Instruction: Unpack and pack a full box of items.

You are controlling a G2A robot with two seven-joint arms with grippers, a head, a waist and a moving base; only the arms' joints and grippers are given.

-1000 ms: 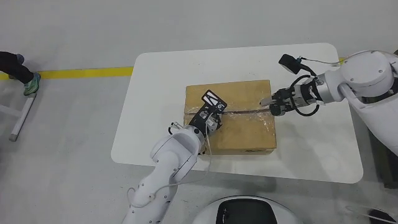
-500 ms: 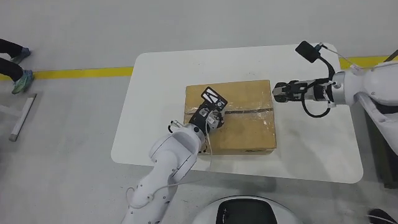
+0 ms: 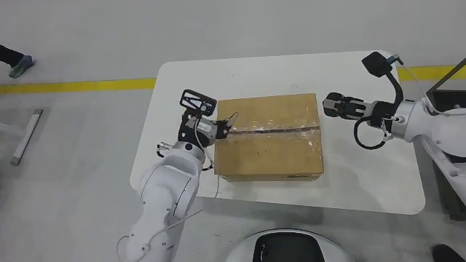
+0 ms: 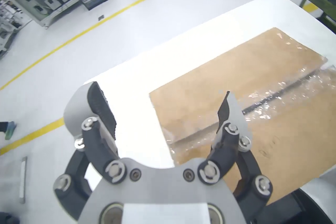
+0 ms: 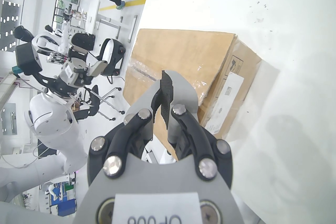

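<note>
A brown cardboard box [image 3: 269, 135] lies closed in the middle of the white table [image 3: 364, 175], with clear tape along its top seam [image 4: 273, 97]. My left gripper [image 3: 223, 125] hangs open over the box's left end, above the start of the seam; in the left wrist view the left gripper [image 4: 162, 107] has one finger over the box top and the other over bare table. My right gripper [image 3: 326, 105] is shut and empty, a short way off the box's right side. In the right wrist view the right gripper [image 5: 164, 84] points at the box [image 5: 183, 51].
Bare table surface lies to the right of the box and in front of it. The floor around carries a yellow line [image 3: 102, 85]. A white label [image 5: 225, 99] sits on the box's side facing my right arm.
My left gripper has slid from over the box's top to its left end. My right arm has pulled back to the right, away from the box's edge.
</note>
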